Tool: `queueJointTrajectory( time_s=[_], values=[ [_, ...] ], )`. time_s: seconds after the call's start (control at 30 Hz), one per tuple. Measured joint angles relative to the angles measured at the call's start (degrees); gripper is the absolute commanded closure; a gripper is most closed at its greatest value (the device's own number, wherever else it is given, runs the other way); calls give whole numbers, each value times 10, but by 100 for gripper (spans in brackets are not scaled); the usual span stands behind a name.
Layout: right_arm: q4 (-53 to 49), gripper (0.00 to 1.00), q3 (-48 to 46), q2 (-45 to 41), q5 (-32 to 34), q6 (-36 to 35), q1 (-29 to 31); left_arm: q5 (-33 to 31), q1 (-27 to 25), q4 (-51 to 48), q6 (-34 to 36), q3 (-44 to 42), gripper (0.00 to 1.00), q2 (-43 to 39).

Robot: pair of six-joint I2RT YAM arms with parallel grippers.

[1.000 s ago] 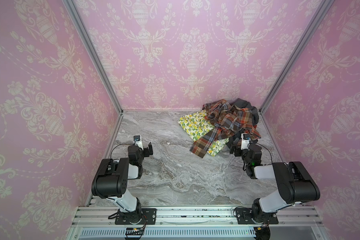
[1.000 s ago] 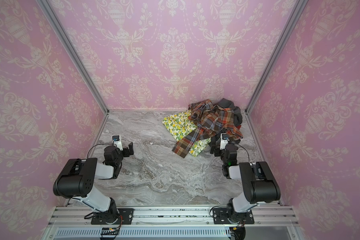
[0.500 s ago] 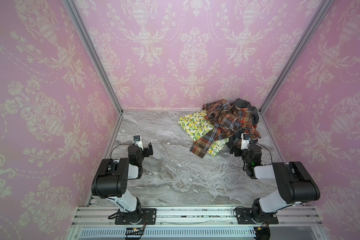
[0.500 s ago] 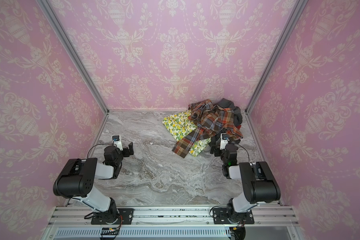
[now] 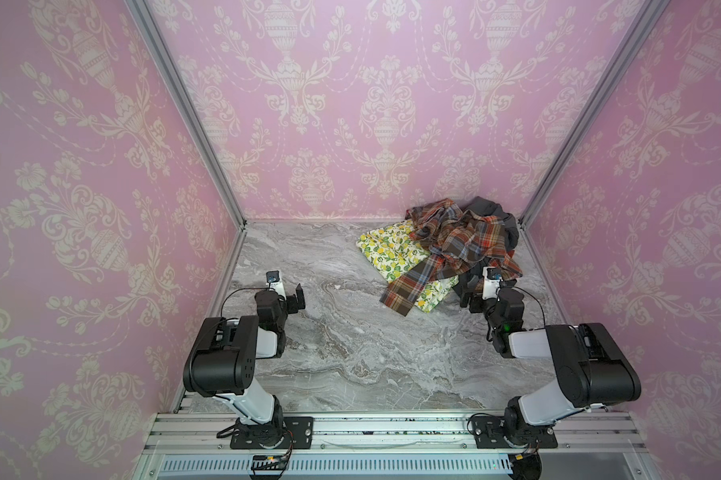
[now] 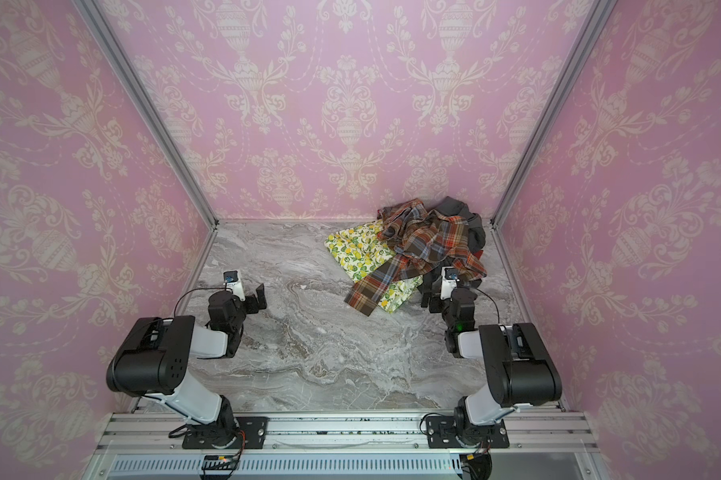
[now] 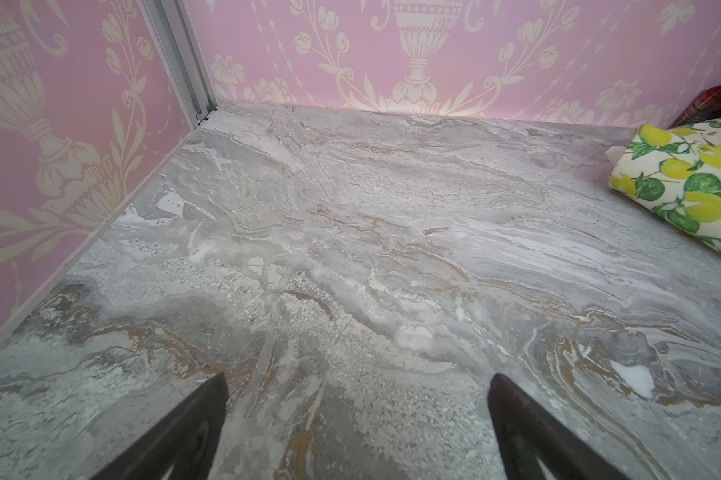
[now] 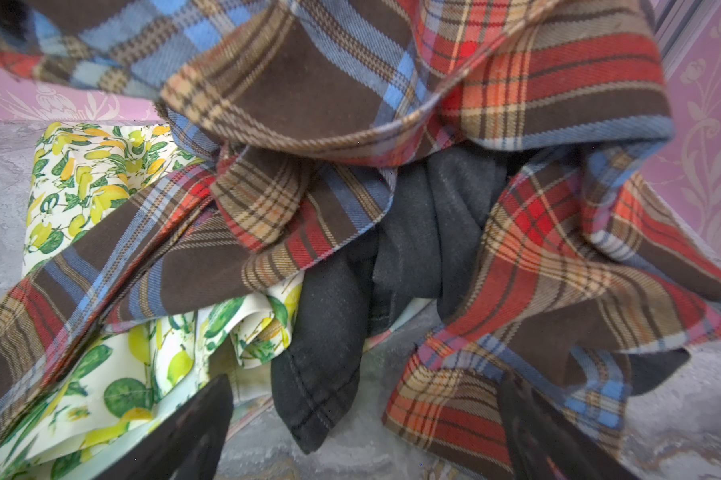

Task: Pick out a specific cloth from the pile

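Observation:
The pile [image 5: 454,245] lies at the table's back right corner, with an orange-brown plaid shirt [image 5: 462,241] on top. The cloth, dark charcoal denim with stitched seams, shows behind the plaid [image 5: 489,206] in both top views. In the right wrist view a stitched corner of the cloth [image 8: 329,353] hangs out from under the plaid shirt [image 8: 308,83]. My right gripper [image 8: 363,380] is open at the pile's near edge [image 5: 468,293], with that denim corner just ahead between its fingers, untouched. My left gripper [image 5: 292,299] is open over bare table [image 7: 358,376].
A white lemon-print cloth [image 5: 392,249] spreads from the pile's left side toward the middle of the table [image 7: 691,183]. Pink patterned walls close in the grey marble table [image 5: 350,332] on three sides. A metal rail [image 5: 350,432] carries both arm bases at the front.

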Motion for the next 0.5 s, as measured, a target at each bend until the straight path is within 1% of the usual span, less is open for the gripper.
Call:
queueJointTrajectory(
  time_s=[0.1, 0.5],
  values=[
    [0, 0, 0, 0, 0, 0, 0, -17, -10, 0, 0, 0, 1, 0],
    [3, 0, 0, 0, 0, 0, 0, -35, -17, 0, 5, 0, 1, 0]
  ],
)
